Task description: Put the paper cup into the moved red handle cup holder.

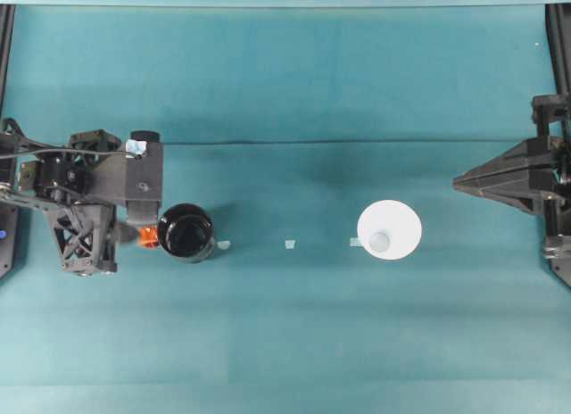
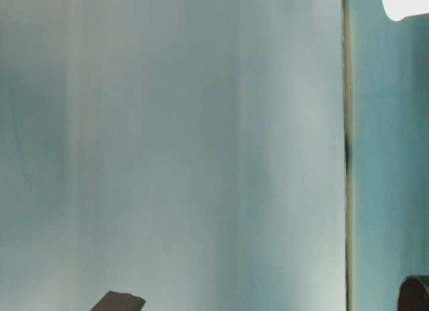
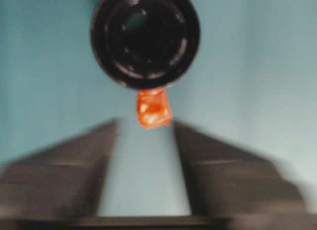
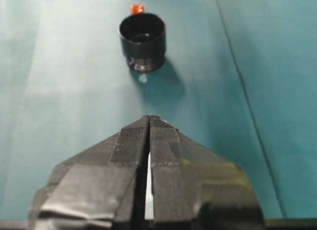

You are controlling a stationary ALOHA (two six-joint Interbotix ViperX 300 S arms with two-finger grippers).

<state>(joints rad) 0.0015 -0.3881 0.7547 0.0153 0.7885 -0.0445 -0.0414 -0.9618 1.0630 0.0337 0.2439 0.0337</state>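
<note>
Teal cloth (image 1: 294, 343) under glossy black red handle cup holder (image 1: 186, 232), white paper cup (image 1: 390, 229); left fingers (image 3: 106, 141) spread, right fingers (image 4: 133, 138) clenched.

One paper cup (image 1: 390, 229), one red handle cup holder (image 1: 186, 232), two claws (image 1: 134, 235) (image 1: 457, 181)

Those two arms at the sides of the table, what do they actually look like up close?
Both are black. The left arm is a boxy open framework with struts, thin cables and a small pale tag on top; its gripper ends in two flat dark fingers. The right arm tapers to a wedge-shaped point. Its gripper has two fingers wrapped in black tape, textured near the tips and glossy further back.
</note>
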